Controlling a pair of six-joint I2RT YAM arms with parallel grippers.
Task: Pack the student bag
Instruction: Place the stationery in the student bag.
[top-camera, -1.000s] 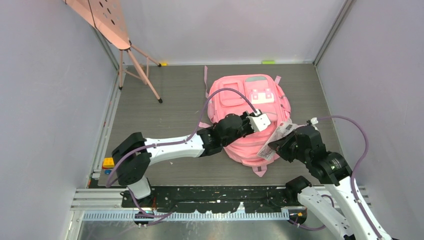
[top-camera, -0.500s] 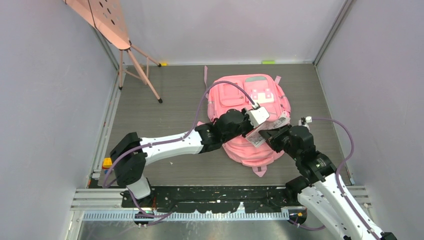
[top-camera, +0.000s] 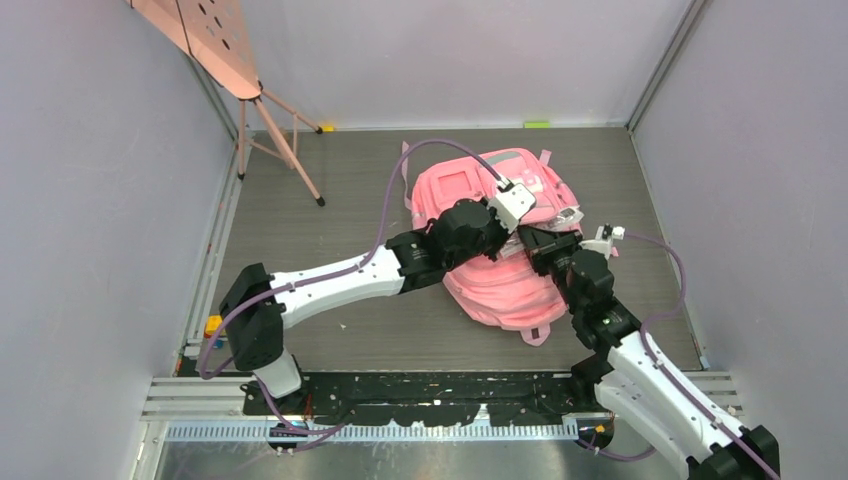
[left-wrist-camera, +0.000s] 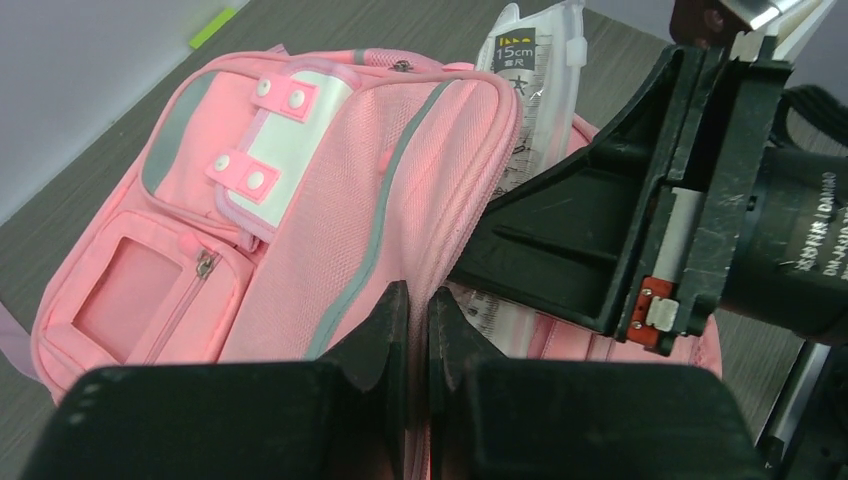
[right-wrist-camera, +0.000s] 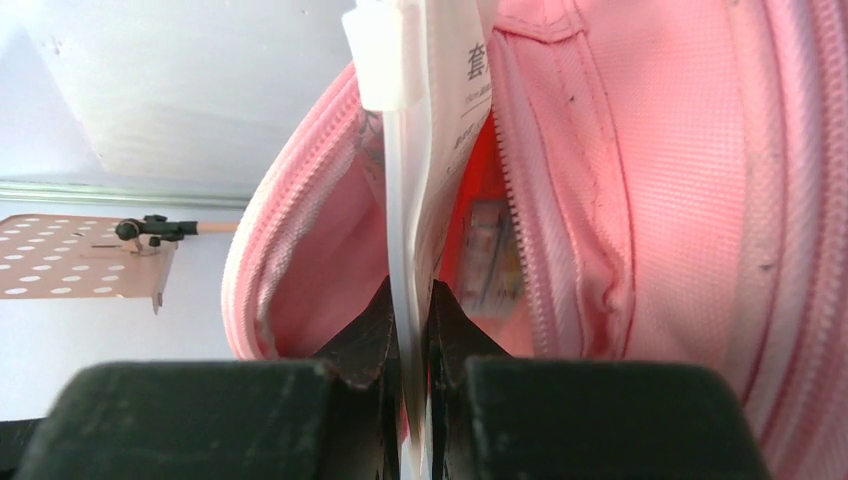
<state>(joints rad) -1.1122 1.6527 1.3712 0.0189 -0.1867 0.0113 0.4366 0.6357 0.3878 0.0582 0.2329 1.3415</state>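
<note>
The student bag (top-camera: 455, 185), a pink backpack, lies mid-table with its main opening pulled apart. My left gripper (top-camera: 515, 243) is shut on the pink fabric rim of that opening (left-wrist-camera: 418, 310) and holds it up. My right gripper (top-camera: 537, 242) is shut on a flat clear plastic packet (right-wrist-camera: 430, 120) with a ruler inside. In the left wrist view the packet (left-wrist-camera: 530, 80) shows a 15cm label and runs along the bag's side panel. In the right wrist view the packet points into the open pink mouth of the bag (right-wrist-camera: 650, 200). A small item lies blurred inside.
A pink perforated board on a tripod stand (top-camera: 265, 120) stands at the back left. Small yellow and blue blocks (top-camera: 215, 325) lie by the left wall near my left arm's base. Grey walls close in three sides; a green tape mark (top-camera: 537, 124) sits at the back edge.
My right arm has swung left and forward, carrying the packet from beside the bag to its opening. My left gripper has held the bag's rim roughly in place; the bag has shifted a little.
</note>
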